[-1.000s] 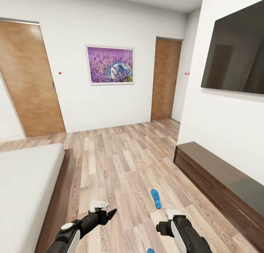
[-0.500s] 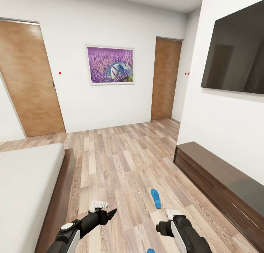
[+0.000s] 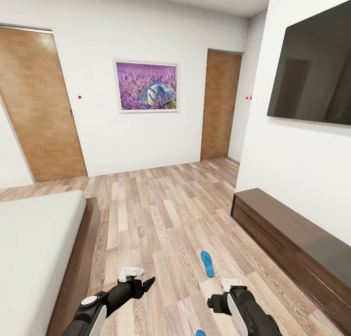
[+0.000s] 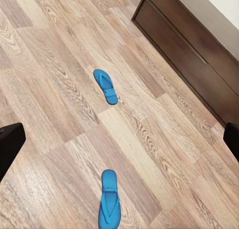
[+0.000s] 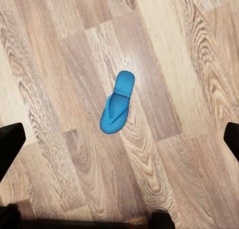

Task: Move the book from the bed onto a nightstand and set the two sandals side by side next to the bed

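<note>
One blue sandal (image 3: 207, 264) lies flat on the wood floor between the bed (image 3: 84, 258) and the long cabinet. A second blue sandal (image 3: 200, 333) peeks in at the bottom edge of the head view. In the left wrist view both lie apart, one sandal (image 4: 105, 86) farther off and the other sandal (image 4: 109, 205) closer. My left gripper (image 3: 145, 284) hovers above the floor beside the bed frame, open (image 4: 119, 141) and empty. My right gripper (image 3: 213, 303) hangs over a sandal (image 5: 117, 109), open (image 5: 119, 139) and well above it. The book and the nightstand are out of view.
A long low dark-wood cabinet (image 3: 285, 233) runs along the right wall under a wall-mounted TV (image 3: 314, 68). Two wooden doors (image 3: 39, 107) (image 3: 219, 107) and a lavender picture (image 3: 146, 86) are on the far wall. Open plank floor stretches ahead.
</note>
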{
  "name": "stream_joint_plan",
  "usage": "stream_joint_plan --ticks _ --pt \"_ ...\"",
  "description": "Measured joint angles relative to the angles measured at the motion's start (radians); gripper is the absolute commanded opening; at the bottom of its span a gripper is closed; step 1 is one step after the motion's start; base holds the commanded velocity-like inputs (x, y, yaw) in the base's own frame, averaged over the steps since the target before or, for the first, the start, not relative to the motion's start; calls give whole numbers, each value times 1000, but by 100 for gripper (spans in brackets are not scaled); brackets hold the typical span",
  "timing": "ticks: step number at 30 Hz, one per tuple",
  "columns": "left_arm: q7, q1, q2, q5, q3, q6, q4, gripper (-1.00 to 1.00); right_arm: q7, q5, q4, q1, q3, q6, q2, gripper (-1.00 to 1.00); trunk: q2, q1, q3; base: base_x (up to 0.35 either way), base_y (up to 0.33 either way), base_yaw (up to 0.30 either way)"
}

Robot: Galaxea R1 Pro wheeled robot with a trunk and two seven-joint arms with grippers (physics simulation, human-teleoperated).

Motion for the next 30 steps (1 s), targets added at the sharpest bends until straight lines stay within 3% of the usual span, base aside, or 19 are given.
stream_joint_plan --ticks 13,30 --pt "2 0 0 0 0 -1 0 100 0 0 3 0 0 0 0 100 0 0 0 0 0 0" --pt "4 0 -1 0 -1 -1 1 100 0 0 5 0 0 -2 0 100 -119 65 -53 0 0 0"
